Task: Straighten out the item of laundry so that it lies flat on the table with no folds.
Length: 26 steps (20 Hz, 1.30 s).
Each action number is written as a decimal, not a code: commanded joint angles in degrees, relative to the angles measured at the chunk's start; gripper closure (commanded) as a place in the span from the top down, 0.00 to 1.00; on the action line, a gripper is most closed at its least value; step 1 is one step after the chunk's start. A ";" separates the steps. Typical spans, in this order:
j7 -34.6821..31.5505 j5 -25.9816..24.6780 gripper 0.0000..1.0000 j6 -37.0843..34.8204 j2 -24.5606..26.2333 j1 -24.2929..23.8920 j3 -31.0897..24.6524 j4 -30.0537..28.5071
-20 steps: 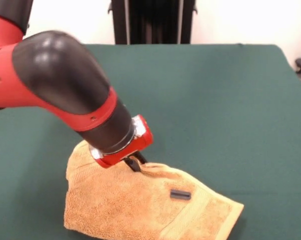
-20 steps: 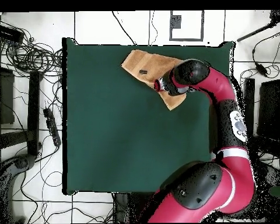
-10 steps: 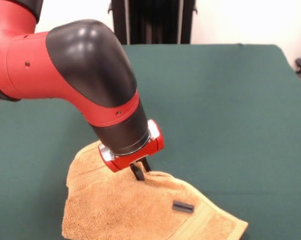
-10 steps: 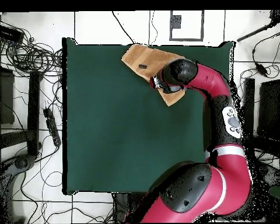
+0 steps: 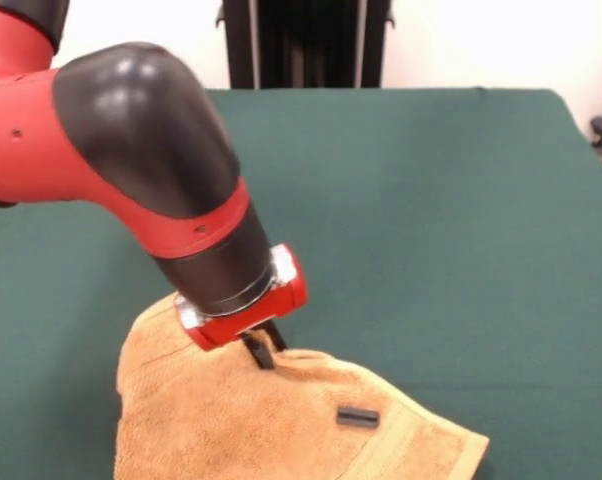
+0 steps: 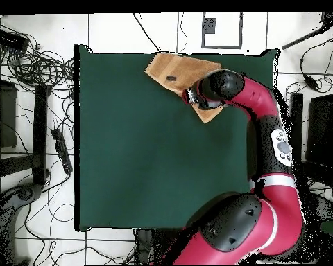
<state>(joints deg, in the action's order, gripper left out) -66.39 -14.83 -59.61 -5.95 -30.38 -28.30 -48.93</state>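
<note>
The golden-orange towel [image 5: 231, 425] lies rumpled on the green table [image 5: 441, 220] at the near left, with a raised fold along its far edge and its ribbed band [image 5: 406, 440] at the right end. My gripper [image 5: 262, 351] stands at that fold, tilted, its dark fingers shut together on the towel's ridge. In the overhead view the towel [image 6: 168, 68] lies by the table's top edge [image 6: 114, 50] and the arm's wrist [image 6: 214, 86] covers its middle and the gripper.
A small black cylinder [image 5: 357, 416] lies on the towel near the band, right of the gripper; it also shows in the overhead view [image 6: 171, 78]. The towel runs to the picture's bottom edge. Cables and equipment [image 6: 30, 62] lie on the floor around the table.
The arm swung right, then came back left. The towel's left part shifted a little leftward with it; the black cylinder stayed on the towel.
</note>
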 commanded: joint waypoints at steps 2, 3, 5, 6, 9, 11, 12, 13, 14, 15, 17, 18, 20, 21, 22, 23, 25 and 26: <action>16.81 -0.70 0.00 -3.65 8.45 -4.33 -7.14 13.87; 17.27 -0.56 0.00 -4.24 8.93 -4.75 -7.96 15.32; 17.33 -0.94 0.00 -4.53 9.19 -5.33 -8.73 17.09; 17.51 -1.09 0.00 -4.70 9.23 -5.67 -9.09 17.66; 17.42 -1.71 0.00 -4.20 8.93 -6.46 -9.81 18.70; 16.76 -1.65 0.00 -3.57 8.78 -6.65 -10.21 19.34; 16.41 -1.63 0.00 -2.91 8.56 -6.68 -10.25 19.20; 15.77 -1.41 0.00 -2.86 8.21 -6.72 -9.97 18.53; 15.13 -1.19 0.00 -2.82 7.85 -6.76 -9.69 17.85; 14.46 -0.90 0.00 -2.15 7.24 -6.84 -9.27 16.48; 13.38 -0.50 0.00 0.20 6.04 -6.81 -8.87 13.83; 12.81 -0.36 0.00 1.36 5.53 -6.72 -8.78 12.74; 10.44 -0.40 0.00 1.60 4.61 -6.23 -7.89 11.24; 8.50 -0.24 0.00 1.42 3.90 -6.14 -7.10 9.74; 6.81 -0.06 0.00 1.07 3.03 -6.14 -6.31 7.97; 5.16 0.09 0.00 1.00 2.02 -6.15 -5.55 5.79; 3.04 0.79 0.00 0.36 0.30 -6.35 -4.92 1.40; 1.86 1.09 0.00 0.77 -0.78 -6.64 -4.66 -1.39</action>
<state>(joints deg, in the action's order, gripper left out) -66.38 -14.73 -60.68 -2.09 -38.90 -32.62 -35.47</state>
